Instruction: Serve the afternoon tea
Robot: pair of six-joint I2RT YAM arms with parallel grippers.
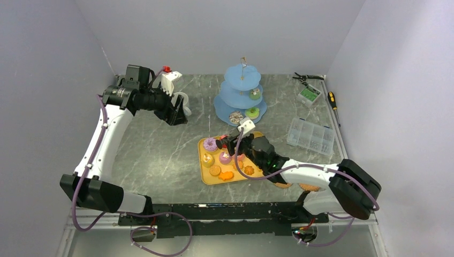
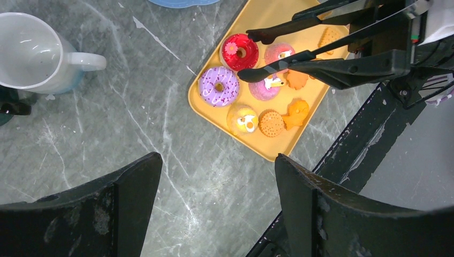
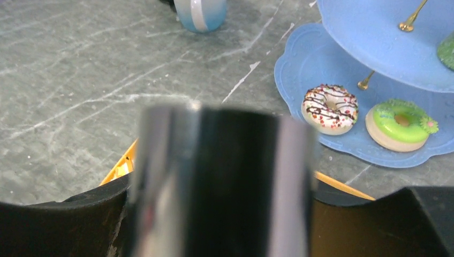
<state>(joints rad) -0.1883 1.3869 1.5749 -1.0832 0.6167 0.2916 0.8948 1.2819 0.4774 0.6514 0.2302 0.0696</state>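
The right fingers (image 3: 69,225) are part open around the black tongs (image 2: 300,56). The right arm reaches low and forward over the yellow tray (image 2: 214,115). The tong tips are apart, just over the treats. I cannot tell if they touch one.

Close to those tips lie a red doughnut (image 2: 239,52) with a small flower, a purple doughnut (image 2: 218,85) with sprinkles, a pink cupcake (image 2: 265,88) and one more pink treat (image 2: 279,51), half hidden. A bit further off sit one yellow cupcake (image 2: 242,119) and four orange biscuits (image 2: 271,123).

Just past the right fingers is the light-blue stand (image 3: 300,64) with three tiers. Its bottom tier holds two doughnuts, a white one (image 3: 330,108) with dark stripes and a green one (image 3: 401,124). One more green treat (image 1: 255,94) sits on the middle tier.

The left arm stretches far out and bends over, high above the worktop (image 2: 134,134). The left fingers (image 2: 107,214) are wide apart with nothing between them. The white mug (image 2: 32,53) stands upright just past them.
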